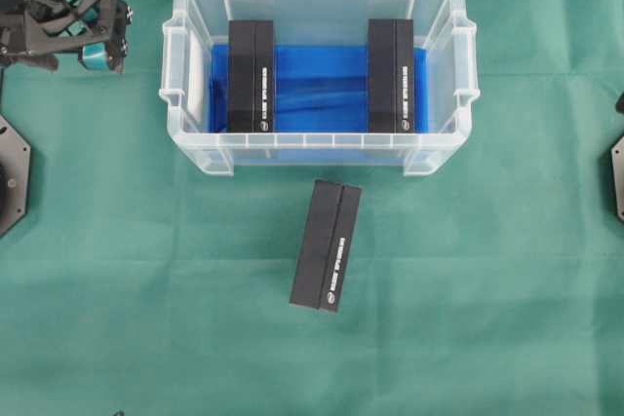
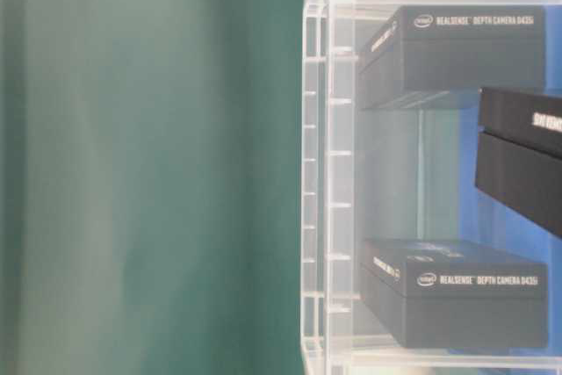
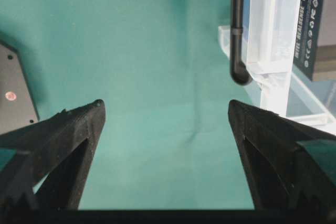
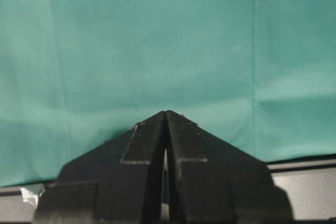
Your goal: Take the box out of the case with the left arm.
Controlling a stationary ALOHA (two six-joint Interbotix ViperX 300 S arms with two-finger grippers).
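Note:
The clear case (image 1: 195,148) with a blue lining stands at the back middle of the green cloth. Two black boxes stand inside it, one at the left (image 1: 251,75) and one at the right (image 1: 391,75). A third black box (image 1: 326,245) lies on the cloth just in front of the case. My left gripper (image 1: 115,36) hovers at the far left, outside the case. In the left wrist view it (image 3: 166,109) is open with only cloth between its fingers, and the case's corner (image 3: 273,35) is to its right. My right gripper (image 4: 166,113) is shut and empty over bare cloth.
Black arm base plates sit at the left edge (image 1: 12,172) and the right edge (image 1: 616,177) of the table. A black cable (image 3: 238,24) hangs beside the case's corner. Green cloth covers the whole table.

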